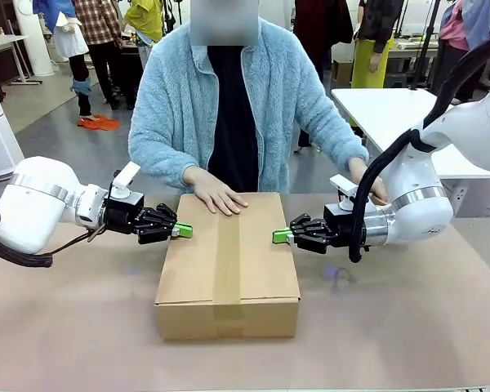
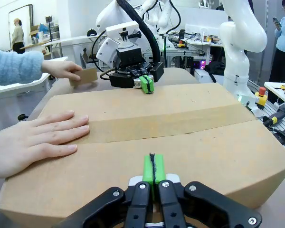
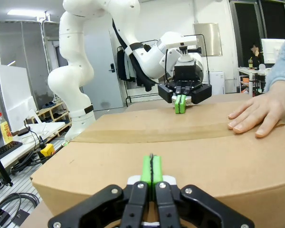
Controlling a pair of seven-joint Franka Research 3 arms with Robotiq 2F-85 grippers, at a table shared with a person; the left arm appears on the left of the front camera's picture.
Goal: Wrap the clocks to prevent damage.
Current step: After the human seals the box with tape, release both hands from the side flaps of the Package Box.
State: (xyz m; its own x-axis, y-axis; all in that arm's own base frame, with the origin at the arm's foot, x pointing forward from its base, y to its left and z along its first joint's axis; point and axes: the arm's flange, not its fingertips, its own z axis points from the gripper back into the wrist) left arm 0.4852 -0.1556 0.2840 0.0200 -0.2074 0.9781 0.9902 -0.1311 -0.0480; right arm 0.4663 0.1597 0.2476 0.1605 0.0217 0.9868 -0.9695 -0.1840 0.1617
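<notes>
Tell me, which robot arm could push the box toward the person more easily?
Probably neither: it's about even. The left gripper and right gripper are both shut, each pointing at an opposite side of the cardboard box. The person's hand rests on its far top edge.

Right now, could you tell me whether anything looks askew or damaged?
Nothing stands out: the cardboard box lies flat and taped shut, a hand rests on it, and both shut grippers flank it.

Brown table [image 1: 408,327], closed taped cardboard box [image 1: 229,269] flat on it.
</notes>
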